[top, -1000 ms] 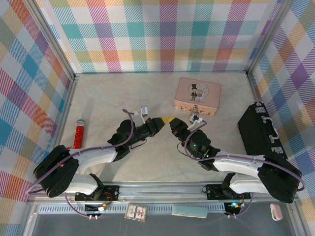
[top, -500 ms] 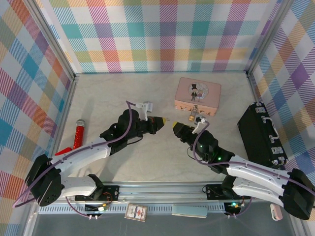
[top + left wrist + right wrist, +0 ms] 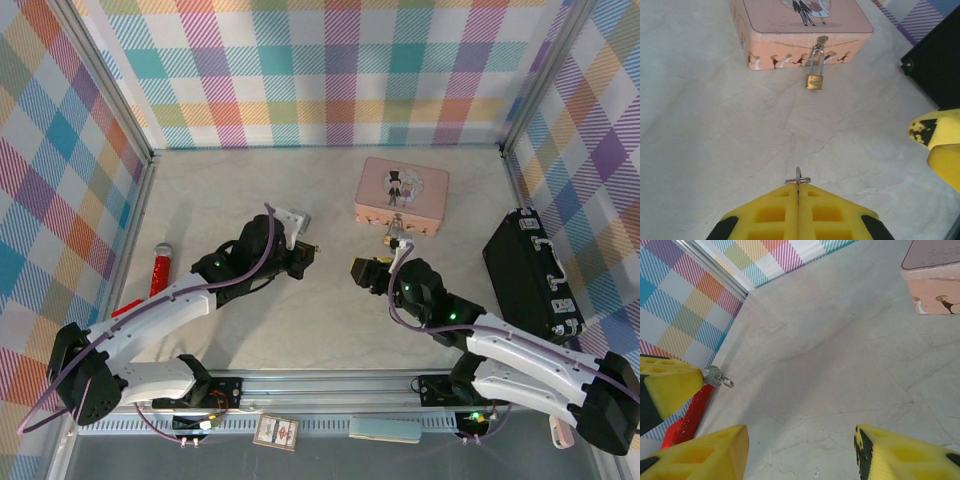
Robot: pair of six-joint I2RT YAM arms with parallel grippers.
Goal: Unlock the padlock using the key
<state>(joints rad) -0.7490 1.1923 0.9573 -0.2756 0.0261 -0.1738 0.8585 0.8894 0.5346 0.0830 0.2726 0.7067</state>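
On the pale table [image 3: 230, 190], we hold the key [image 3: 798, 176] pinched in the left gripper [image 3: 797, 189], with the right gripper [image 3: 800, 440] spread and empty; the padlock [image 3: 814, 81] hangs unsteadied from the tin [image 3: 785, 47] at the back, so we judge it may swing off the key.

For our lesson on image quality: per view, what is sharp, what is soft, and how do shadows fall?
Top external view: even light, soft shadows beneath the arms. Left wrist view: padlock fairly sharp, key legible, left end effector's fingers soft. Right wrist view: right end effector's fingers blurred, table veining clear.
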